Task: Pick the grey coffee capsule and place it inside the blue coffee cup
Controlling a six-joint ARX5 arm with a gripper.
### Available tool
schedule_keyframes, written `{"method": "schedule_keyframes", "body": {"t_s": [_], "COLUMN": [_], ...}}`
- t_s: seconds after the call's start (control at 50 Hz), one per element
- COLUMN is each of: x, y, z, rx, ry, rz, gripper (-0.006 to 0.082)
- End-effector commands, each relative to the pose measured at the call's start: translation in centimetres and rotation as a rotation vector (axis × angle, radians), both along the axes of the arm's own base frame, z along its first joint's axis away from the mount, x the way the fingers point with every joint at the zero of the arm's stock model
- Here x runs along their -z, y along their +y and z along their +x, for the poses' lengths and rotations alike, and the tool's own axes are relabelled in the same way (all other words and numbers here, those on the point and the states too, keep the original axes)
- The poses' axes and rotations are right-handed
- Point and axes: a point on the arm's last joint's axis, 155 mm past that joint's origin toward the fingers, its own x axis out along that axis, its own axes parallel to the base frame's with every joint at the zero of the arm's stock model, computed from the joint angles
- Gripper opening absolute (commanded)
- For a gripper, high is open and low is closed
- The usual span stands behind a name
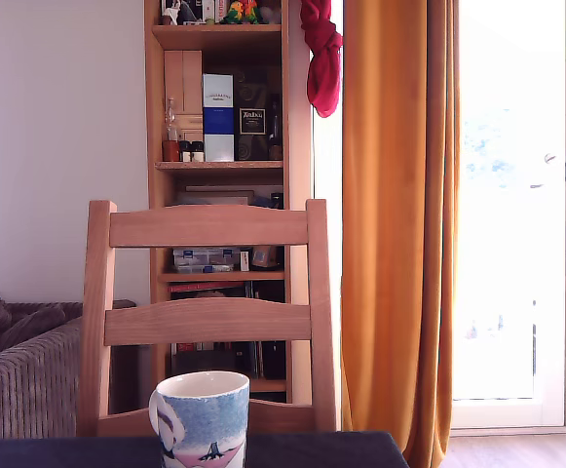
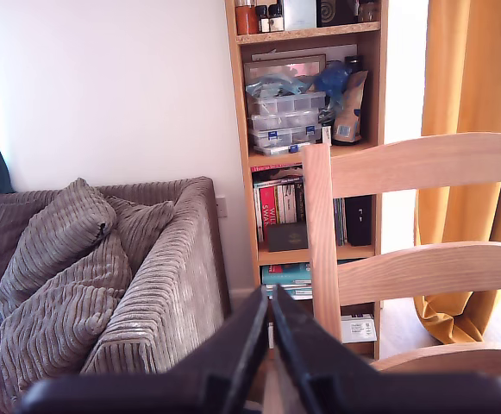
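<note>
Blue coffee cup [image 1: 203,419] stood on the near dark table [image 1: 360,450], before the wooden chair [image 1: 209,322]. Gripper [image 2: 270,312] raised toward the sofa [image 2: 86,276], fingers nearly together, nothing visible between. Grey coffee capsule not seen; task outcome undeterminable.

The blue coffee cup [image 1: 203,421] looks like glazed ceramic, its mottled painted sides faintly glossy and its rim smooth and white. It stands on a dark, matt desk [image 1: 321,450]. The chair [image 1: 209,322] is pale wood, smooth with a soft satin sheen, and the bookshelf [image 1: 222,166] is a warmer wood. The sofa [image 2: 103,285] wears thick, ribbed grey cloth like corduroy. The curtain [image 1: 399,224] is plain ochre cloth in soft folds. The tool [image 2: 269,345] is matt black, plastic by its look.
</note>
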Motion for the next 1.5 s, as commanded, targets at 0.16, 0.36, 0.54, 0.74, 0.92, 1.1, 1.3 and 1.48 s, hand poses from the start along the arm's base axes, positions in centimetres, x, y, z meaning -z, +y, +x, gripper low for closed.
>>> {"method": "schedule_keyframes", "body": {"t_s": [0.16, 0.36, 0.54, 0.74, 0.92, 1.1, 1.3, 1.48], "x": [1.6, 0.3, -1.6, 1.1, 5.2, 8.6, 11.7, 12.7], "y": [-2.3, -5.2, -8.3, -11.1, -12.1, -13.9, -14.9, -16.1], "z": [-0.1, -0.8, -2.2, -3.2, -3.5, -4.4, -4.3, -3.1], "rx": [0.139, 0.298, 0.472, 0.591, 0.584, 0.622, 0.587, 0.583], "ry": [0.039, 0.032, 0.063, 0.3, 0.552, 0.766, 0.953, 1.051], "rz": [-0.088, -0.177, -0.293, -0.395, -0.45, -0.483, -0.44, -0.354], "gripper": [-0.0011, -0.001, -0.0011, -0.0009, 0.0161, 0.0628, 0.0695, 0.0706]}}
